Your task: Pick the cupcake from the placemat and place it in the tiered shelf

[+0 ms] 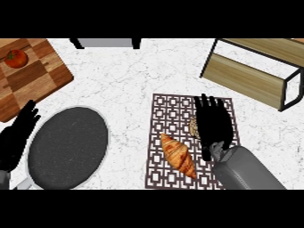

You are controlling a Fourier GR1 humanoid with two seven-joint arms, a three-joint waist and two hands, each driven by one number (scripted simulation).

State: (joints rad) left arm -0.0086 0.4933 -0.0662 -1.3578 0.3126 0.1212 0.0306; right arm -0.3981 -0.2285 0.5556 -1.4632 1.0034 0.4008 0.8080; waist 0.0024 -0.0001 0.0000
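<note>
A patterned brown placemat (170, 107) lies on the marble counter right of the middle. On it, my right hand (213, 122) lies flat with fingers straight, pointing away from me, and it covers most of the cupcake (193, 128), of which only a pale sliver shows at the hand's left edge. A croissant (178, 155) lies on the mat just left of my wrist. The wooden tiered shelf (253, 73) stands at the upper right, apart from the hand. My left hand (13, 138) rests open at the left edge.
A dark round frying pan with a white rim sits beside my left hand. A wooden cutting board (26, 80) with a tomato (15, 58) on it lies at the upper left. A dark object (104, 42) shows at the top edge.
</note>
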